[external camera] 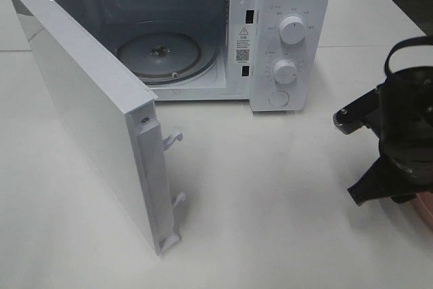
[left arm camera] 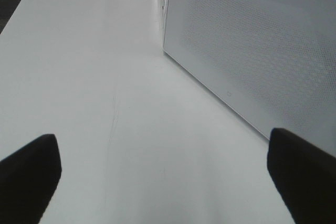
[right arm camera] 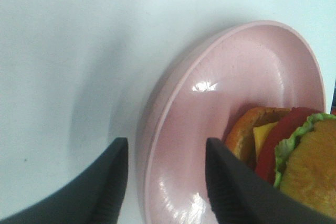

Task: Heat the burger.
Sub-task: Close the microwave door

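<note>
Right fingers [right arm camera: 118,182] spread astride rim of pink plate [right arm camera: 231,77], apparently not yet gripping. Burger [right arm camera: 286,156] on plate, on desk [external camera: 270,187] right of microwave [external camera: 284,32]. Left fingers [left arm camera: 31,171] wide apart, holding nothing. Door [external camera: 88,106] open, turntable [external camera: 159,55] bare; loading, closing, heating remain.

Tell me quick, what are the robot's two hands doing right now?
Left gripper: open, holding nothing, above the table beside the microwave door.
Right gripper: open, fingers astride the pink plate rim, not clamped; burger on the plate.
</note>
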Motion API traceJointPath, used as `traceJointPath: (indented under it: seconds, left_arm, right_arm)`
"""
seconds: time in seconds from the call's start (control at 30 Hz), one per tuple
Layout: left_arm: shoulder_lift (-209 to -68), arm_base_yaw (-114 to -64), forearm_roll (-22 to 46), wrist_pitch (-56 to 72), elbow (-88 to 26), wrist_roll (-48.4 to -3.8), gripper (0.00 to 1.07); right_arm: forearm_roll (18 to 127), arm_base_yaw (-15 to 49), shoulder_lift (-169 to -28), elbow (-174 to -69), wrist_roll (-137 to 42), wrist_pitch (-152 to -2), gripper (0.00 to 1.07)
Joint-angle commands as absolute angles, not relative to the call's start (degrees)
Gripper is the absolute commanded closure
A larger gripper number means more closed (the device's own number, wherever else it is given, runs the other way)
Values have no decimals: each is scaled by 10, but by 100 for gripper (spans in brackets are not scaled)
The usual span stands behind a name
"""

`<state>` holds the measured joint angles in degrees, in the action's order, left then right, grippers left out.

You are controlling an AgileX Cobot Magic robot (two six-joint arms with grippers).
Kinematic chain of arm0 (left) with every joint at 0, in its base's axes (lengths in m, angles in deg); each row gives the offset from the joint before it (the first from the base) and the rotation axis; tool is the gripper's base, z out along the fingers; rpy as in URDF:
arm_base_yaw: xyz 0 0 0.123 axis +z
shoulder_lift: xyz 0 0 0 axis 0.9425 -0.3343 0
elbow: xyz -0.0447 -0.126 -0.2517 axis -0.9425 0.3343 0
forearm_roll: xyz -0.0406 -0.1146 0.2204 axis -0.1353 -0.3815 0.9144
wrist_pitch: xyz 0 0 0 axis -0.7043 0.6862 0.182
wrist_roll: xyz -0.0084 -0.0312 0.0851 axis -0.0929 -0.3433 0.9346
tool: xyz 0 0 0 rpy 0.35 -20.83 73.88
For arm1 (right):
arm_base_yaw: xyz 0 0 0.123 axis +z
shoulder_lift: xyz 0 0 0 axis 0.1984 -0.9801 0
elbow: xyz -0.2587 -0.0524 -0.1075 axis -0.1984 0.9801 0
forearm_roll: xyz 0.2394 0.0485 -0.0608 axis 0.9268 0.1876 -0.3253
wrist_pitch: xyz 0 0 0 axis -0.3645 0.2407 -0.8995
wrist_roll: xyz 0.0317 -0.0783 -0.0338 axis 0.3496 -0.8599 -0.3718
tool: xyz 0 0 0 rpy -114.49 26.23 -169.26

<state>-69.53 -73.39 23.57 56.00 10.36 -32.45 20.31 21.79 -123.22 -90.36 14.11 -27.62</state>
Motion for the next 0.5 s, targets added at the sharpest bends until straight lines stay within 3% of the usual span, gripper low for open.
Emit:
traceJointPath:
  seconds: [0.03,0.33,0.5]
  left_arm:
    - [-683,-736,236,556,104,-325,6]
    - [-683,-736,236,556,104,-325,6]
    - [-683,-736,236,556,104,-325,6]
  right_arm:
    - [256,216,-1189,-919,55,-269,59]
    - [419,216,-1083,-953,-153,-269,47]
    - [535,216,-988,-962,-265,-261,32]
